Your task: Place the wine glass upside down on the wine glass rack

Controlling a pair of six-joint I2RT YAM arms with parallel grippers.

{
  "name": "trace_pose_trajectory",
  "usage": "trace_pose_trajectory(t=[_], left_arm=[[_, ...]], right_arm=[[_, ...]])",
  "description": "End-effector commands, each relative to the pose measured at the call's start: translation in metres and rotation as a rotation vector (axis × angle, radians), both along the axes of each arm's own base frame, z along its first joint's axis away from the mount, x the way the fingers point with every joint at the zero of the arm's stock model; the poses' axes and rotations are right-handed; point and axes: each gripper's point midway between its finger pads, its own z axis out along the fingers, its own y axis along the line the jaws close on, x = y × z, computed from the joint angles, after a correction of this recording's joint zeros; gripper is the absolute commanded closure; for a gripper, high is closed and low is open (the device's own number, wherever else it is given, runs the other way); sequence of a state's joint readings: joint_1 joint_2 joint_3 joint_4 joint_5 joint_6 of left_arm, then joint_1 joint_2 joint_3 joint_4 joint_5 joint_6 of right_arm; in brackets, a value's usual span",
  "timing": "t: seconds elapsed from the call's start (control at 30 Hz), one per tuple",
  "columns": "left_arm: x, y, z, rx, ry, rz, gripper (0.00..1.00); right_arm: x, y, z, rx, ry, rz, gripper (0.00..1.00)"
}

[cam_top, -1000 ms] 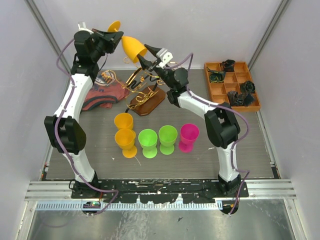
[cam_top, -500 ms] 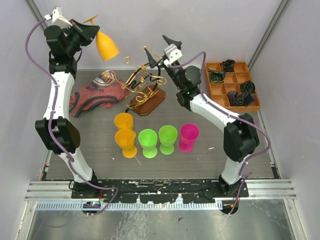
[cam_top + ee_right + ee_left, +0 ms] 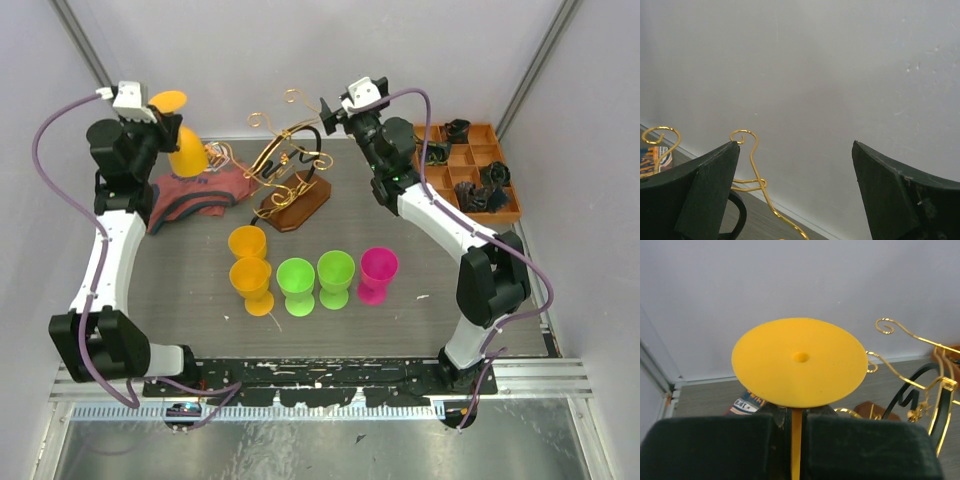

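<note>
Across the grey worktop [image 3: 180, 290], far centre: wine glass rack [image 3: 294, 203], upright on its wooden base, no glass on its scroll arms. Left of it and well apart, raised over a red cloth [image 3: 200, 190]: orange wine glass [image 3: 188, 158], inverted, foot up and bowl down, presumably for sliding stem-first into a scroll. Left end effector [image 3: 796, 445] clamped on the stem under the foot, leaving the bowl free to hang. Right end effector [image 3: 794, 150] spread wide, gripping nothing, near the rack top.
</note>
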State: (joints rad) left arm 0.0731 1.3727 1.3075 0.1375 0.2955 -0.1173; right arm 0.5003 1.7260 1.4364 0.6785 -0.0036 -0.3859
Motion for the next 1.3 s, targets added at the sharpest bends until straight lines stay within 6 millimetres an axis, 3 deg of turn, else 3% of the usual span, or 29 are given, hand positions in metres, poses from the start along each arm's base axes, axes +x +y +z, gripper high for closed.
trace_pose_trajectory(t=[0.0,0.2,0.27,0.37,0.53,0.77,0.97,1.27], left_arm=[[-0.006,0.018,-0.015,0.098,-0.039,0.087,1.0],[-0.017,0.015,-0.03,0.07,-0.05,0.078,1.0],[-0.018,0.008,-0.045,0.032,-0.035,0.045,1.0],[-0.021,-0.009,-0.049,-0.046,-0.075,-0.04,1.0],[-0.033,-0.04,-0.069,0.006,-0.127,-0.161,1.0],[-0.05,-0.055,-0.089,0.046,-0.118,-0.206,1.0],[-0.046,-0.057,-0.088,0.048,-0.168,-0.203,1.0],[-0.023,-0.066,-0.106,0.026,-0.129,-0.246,1.0]], right_arm=[[-0.001,-0.012,0.027,0.045,-0.031,-0.024,0.0],[0.001,-0.014,0.019,0.038,-0.012,-0.022,0.0],[0.002,-0.015,0.016,0.038,-0.006,-0.02,0.0],[0.002,-0.016,0.014,0.035,-0.003,-0.021,0.0],[0.004,-0.019,0.009,0.028,0.003,-0.027,0.0],[0.006,-0.017,0.002,0.012,0.01,-0.026,0.0],[0.009,-0.014,-0.002,-0.002,0.008,-0.013,0.0],[0.013,-0.015,-0.007,-0.011,0.011,-0.028,0.0]])
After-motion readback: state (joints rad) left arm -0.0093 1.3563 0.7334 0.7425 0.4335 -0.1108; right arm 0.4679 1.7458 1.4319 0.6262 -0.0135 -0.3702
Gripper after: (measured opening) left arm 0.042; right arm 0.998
